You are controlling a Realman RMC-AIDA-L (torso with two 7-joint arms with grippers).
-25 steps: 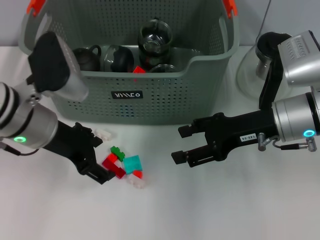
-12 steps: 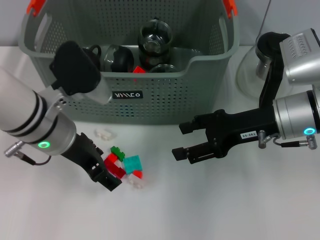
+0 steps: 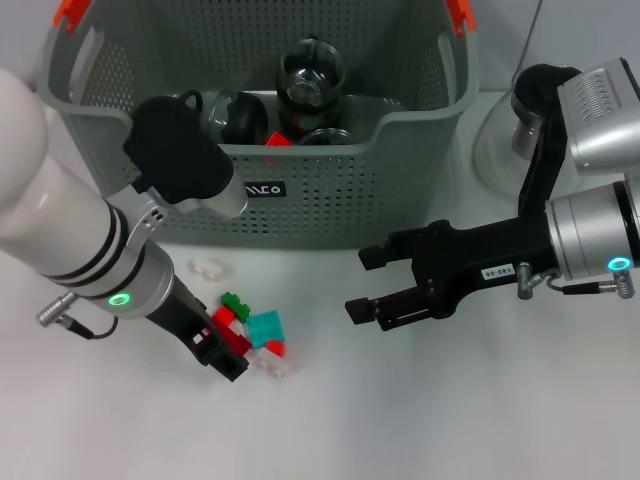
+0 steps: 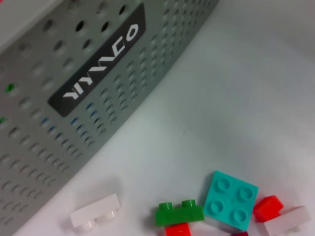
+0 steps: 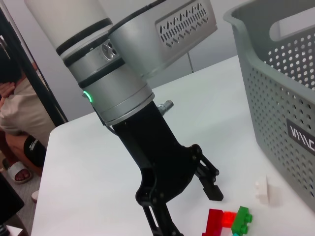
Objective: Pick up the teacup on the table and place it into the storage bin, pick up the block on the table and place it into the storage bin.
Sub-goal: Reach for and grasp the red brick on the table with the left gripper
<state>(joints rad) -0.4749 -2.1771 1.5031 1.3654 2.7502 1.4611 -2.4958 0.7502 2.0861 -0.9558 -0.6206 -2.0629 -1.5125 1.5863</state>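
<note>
Small blocks lie in a pile on the white table [image 3: 450, 420]: a red block [image 3: 228, 327], a green one [image 3: 236, 303], a teal one [image 3: 265, 328] and a white one [image 3: 208, 268] set apart. My left gripper [image 3: 215, 348] is open at the pile's left front, its fingertips beside the red block; the right wrist view shows that left gripper [image 5: 192, 214] spread. My right gripper [image 3: 362, 285] hangs open to the right of the pile, holding nothing. The storage bin [image 3: 330, 200] stands behind. No teacup shows on the table; dark rounded cups [image 3: 240, 115] sit inside the bin.
A glass jar [image 3: 310, 70] also sits in the bin. A clear glass vessel [image 3: 500, 140] stands right of the bin, behind my right arm. In the left wrist view the bin wall [image 4: 98, 88] is close to the green block [image 4: 179, 214] and teal block [image 4: 230, 200].
My left arm has swung in over the bin's left front, and its gripper has shifted slightly down and right along the pile. The right gripper has barely moved.
</note>
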